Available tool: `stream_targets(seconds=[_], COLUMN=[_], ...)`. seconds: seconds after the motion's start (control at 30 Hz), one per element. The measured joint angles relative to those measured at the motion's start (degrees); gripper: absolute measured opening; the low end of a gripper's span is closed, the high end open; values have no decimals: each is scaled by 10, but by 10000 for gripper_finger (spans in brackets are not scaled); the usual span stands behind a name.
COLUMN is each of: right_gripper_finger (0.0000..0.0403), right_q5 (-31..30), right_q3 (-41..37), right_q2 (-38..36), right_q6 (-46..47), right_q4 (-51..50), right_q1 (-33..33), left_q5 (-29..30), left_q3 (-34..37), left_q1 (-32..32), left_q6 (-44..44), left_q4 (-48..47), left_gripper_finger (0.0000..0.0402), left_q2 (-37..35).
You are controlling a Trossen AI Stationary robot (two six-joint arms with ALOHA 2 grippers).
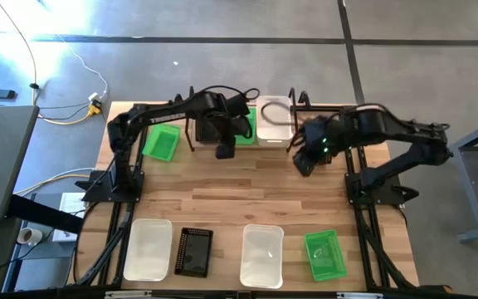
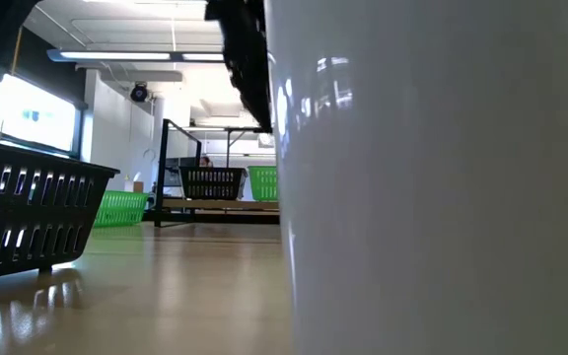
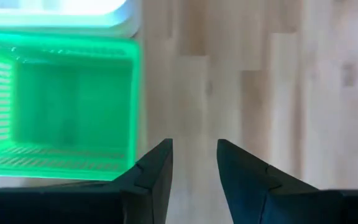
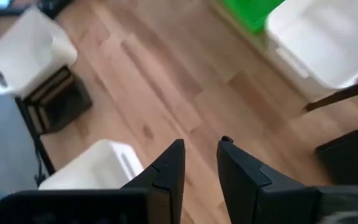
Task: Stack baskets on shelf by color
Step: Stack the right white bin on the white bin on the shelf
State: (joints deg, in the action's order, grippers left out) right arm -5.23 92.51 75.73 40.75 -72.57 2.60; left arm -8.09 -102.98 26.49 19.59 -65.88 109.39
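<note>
The shelf [image 1: 282, 143] stands at the table's far edge and carries a black basket [image 2: 212, 182], a green basket [image 1: 247, 124] and a white basket [image 1: 274, 120]. Another green basket [image 1: 163, 141] rests on the table left of it. Along the near edge sit a white basket [image 1: 148, 247], a black mesh basket [image 1: 194, 251], a second white basket [image 1: 262, 254] and a green basket [image 1: 324, 254]. My left gripper [image 1: 225, 149] hovers just in front of the shelf, slightly open and empty [image 3: 194, 149]. My right gripper [image 1: 304, 162] hangs off the shelf's right end, also slightly open and empty [image 4: 202, 149].
Bare wood lies across the table's middle [image 1: 247, 187] between the shelf and the near row. The shelf's black wire frame [image 1: 191, 124] rises at both ends. In the low view a white basket [image 2: 442, 177] fills the right half. Cables and a cart stand beyond the left edge.
</note>
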Motion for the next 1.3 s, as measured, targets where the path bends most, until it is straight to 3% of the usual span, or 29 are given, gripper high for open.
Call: stream_targets(seconds=[0.2, 0.8, 1.13, 1.3], right_gripper_finger=[81, 85, 171, 180], right_q5=[-1, 2, 12, 24], right_q3=[0, 0, -1, -1], right_q2=[32, 131, 208, 254], right_q6=[39, 109, 66, 56], right_q4=[16, 129, 228, 280], right_q1=[68, 257, 327, 355], left_q5=[-39, -29, 80, 129], left_q3=[0, 0, 1, 0], left_q1=[-7, -124, -218, -264], left_q6=[-45, -201, -303, -357], left_q4=[-20, -42, -87, -130], left_gripper_finger=[117, 117, 117, 117], left_q2=[-54, -186, -203, -205])
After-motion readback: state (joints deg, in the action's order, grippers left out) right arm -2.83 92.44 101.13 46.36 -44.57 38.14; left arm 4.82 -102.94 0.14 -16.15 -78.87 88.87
